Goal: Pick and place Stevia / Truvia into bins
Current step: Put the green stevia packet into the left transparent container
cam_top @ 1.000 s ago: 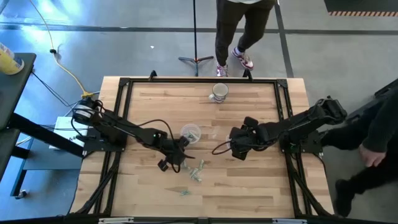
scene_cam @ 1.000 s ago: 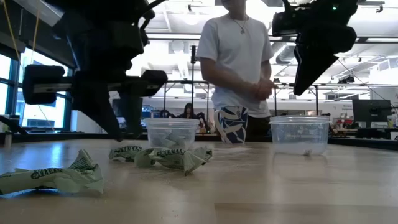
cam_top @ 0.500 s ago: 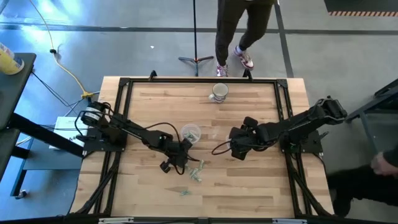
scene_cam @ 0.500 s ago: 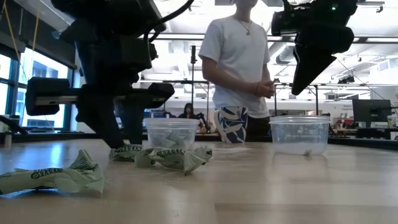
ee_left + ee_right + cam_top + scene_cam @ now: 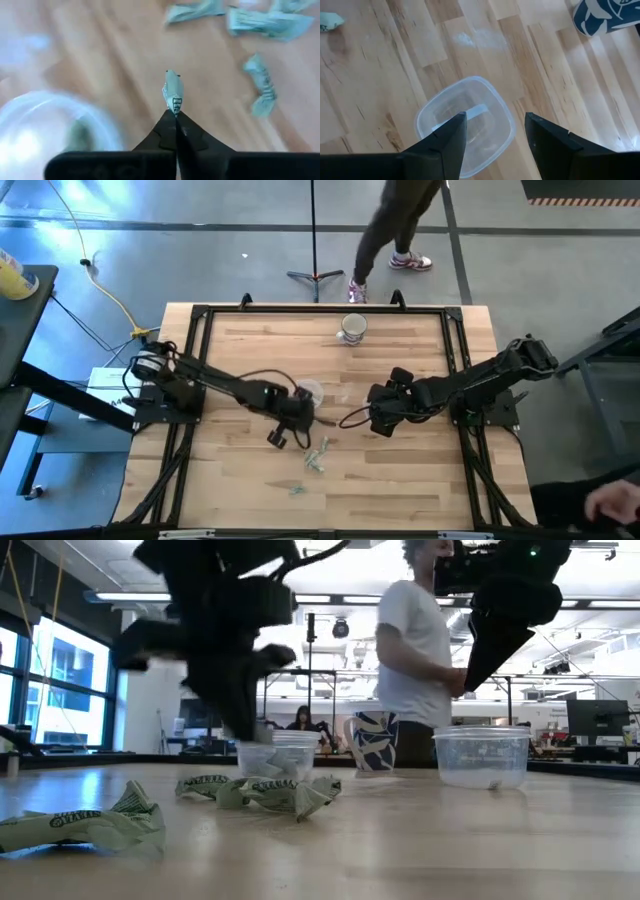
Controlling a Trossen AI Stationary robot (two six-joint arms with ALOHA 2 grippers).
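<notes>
My left gripper (image 5: 300, 412) is shut on one pale green packet (image 5: 173, 92) and hangs just beside the round clear cup (image 5: 311, 391), which also shows in the left wrist view (image 5: 45, 130) and the low view (image 5: 277, 754). Several more packets (image 5: 318, 452) lie flat on the wood nearer the near edge; they also show in the low view (image 5: 270, 790). My right gripper (image 5: 495, 135) is open and empty above the shallow clear container (image 5: 465, 125), which holds a white packet (image 5: 472, 112). My left gripper pinches one end of the packet (image 5: 175, 106) between its two fingertips. The fingers point down at a slant. The rest of the packet sticks out beyond the tips, lifted clear of the table.
A blue-and-white patterned mug (image 5: 351, 328) stands near the far edge. One packet (image 5: 296, 489) lies alone nearer the near edge. A person walks beyond the far edge (image 5: 395, 220). A black frame (image 5: 200, 315) runs around the tabletop.
My left gripper has risen from the packet pile and gone toward the far edge and a little right, up to the round cup, carrying one packet lifted clear. The other packets have stayed. The person behind the table has walked toward the right.
</notes>
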